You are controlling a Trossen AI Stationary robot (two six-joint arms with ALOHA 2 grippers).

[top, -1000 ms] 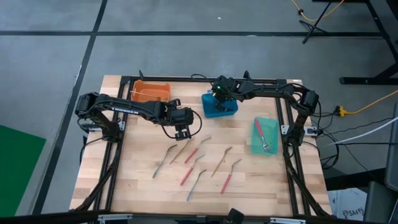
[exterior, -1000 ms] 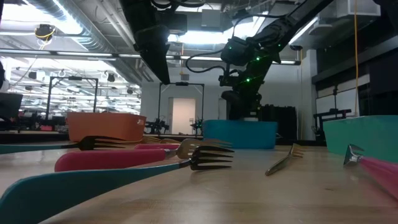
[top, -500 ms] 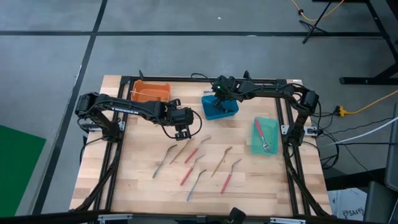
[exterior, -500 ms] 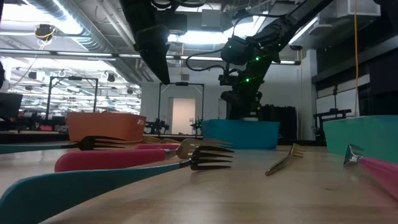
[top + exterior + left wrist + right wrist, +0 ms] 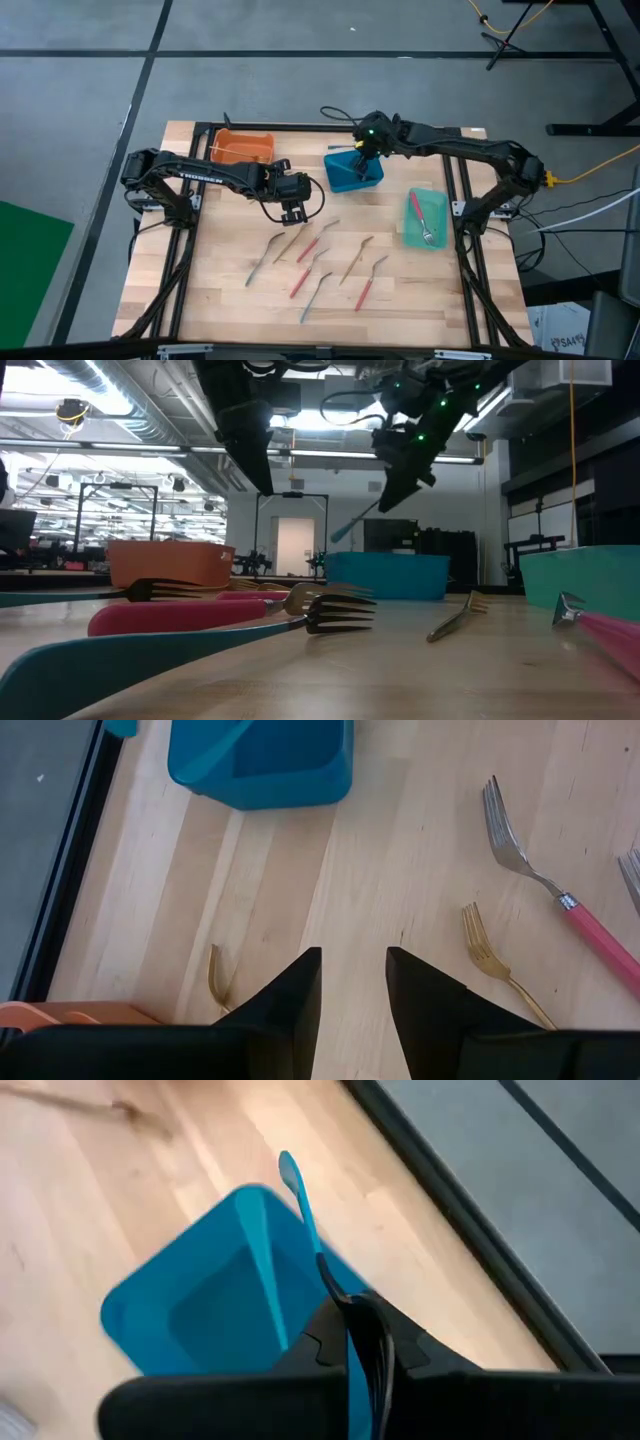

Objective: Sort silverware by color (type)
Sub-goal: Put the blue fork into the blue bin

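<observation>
While clamped, blue-handled utensil slants above blue bin.

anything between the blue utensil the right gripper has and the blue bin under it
Nothing visible. The right gripper, shut on the blue-handled utensil, holds it in open air above the blue bin, whose open top is unobstructed. The left gripper hangs off to the side, over the table.

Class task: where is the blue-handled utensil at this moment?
In the high view, the blue-handled utensil is held above the blue bin at the table's back centre, clamped in the shut right gripper.
</observation>
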